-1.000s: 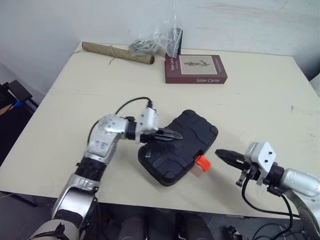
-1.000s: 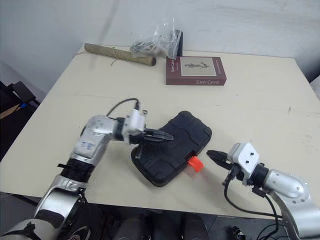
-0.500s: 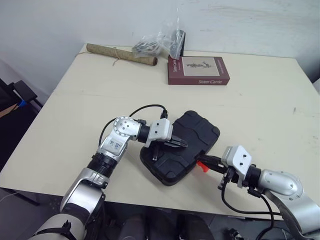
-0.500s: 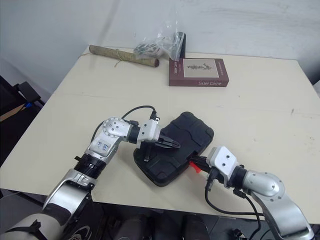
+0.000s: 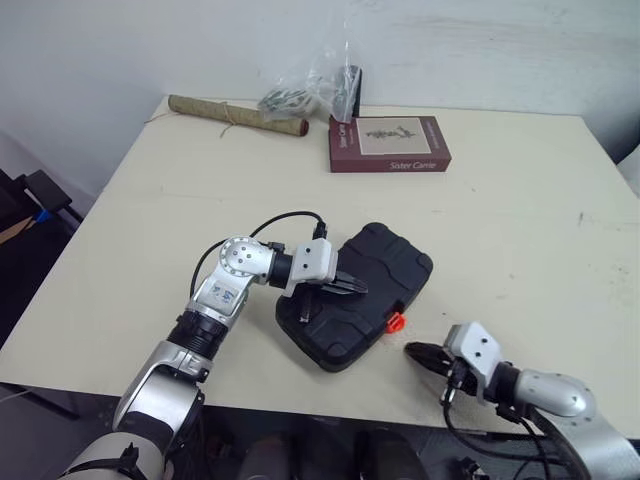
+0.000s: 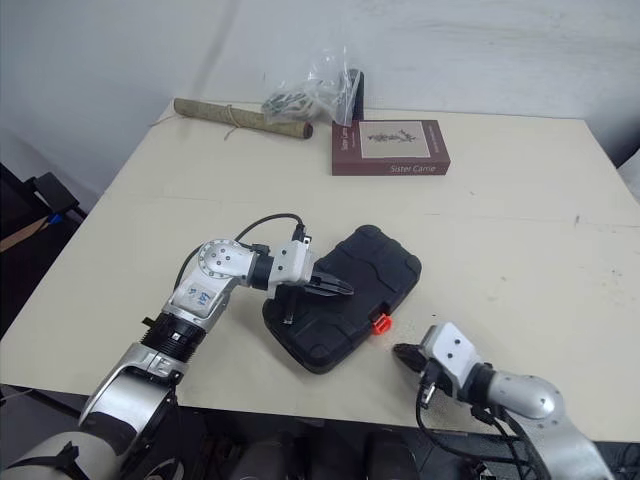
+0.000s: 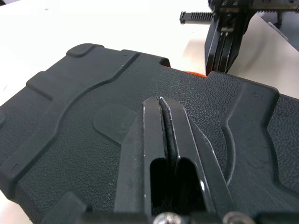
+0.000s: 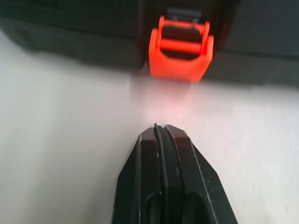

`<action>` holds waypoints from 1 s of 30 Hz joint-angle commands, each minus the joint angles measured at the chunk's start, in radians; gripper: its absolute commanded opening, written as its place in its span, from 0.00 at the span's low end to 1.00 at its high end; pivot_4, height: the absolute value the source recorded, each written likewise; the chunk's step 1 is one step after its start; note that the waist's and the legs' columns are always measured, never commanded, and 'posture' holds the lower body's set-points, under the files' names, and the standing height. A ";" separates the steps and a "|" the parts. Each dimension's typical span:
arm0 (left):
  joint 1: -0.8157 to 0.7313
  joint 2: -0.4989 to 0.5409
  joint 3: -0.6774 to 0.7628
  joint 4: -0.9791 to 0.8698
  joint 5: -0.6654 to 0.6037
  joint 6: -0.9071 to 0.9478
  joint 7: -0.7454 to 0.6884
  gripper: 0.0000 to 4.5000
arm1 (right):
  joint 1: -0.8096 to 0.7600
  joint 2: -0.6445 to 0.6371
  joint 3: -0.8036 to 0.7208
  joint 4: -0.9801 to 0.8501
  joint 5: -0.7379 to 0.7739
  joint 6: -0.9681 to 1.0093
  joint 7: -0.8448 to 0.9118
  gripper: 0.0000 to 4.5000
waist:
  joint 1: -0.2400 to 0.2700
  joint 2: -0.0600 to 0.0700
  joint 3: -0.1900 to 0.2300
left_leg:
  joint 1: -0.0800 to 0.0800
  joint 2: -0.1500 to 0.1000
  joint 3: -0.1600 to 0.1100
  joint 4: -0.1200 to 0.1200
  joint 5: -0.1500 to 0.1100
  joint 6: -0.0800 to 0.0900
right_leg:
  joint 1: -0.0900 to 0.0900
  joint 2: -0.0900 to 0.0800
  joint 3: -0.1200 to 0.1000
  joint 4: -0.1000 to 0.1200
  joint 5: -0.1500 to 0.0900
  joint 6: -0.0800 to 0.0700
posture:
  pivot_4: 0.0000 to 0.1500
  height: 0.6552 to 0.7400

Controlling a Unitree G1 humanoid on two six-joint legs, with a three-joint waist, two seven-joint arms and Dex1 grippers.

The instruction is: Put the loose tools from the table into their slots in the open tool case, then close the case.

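Black pebble-textured plastic tool case (image 5: 355,295) with a bright orange plastic latch (image 8: 181,49); cream flat tabletop (image 5: 520,230); maroon rectangular book (image 5: 390,143) with pale cover panel

2 head eyes look down; 2 wrist cameras closely face the case (image 7: 70,107).

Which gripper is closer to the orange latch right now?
Right. The right gripper is low over the table, pointing at the orange latch with a small gap between them. The left gripper is over the tool case lid, farther from the latch.
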 commanded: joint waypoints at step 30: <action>0.083 -0.028 0.035 0.235 0.002 -0.168 0.014 0.00 | -0.265 0.051 -0.079 -0.054 0.138 0.091 0.032 0.02 | 0.000 0.011 -0.016 | 0.011 -0.004 -0.001 -0.016 -0.002 0.005 | 0.007 -0.007 -0.001 -0.005 -0.001 -0.002 | 1.00 1.00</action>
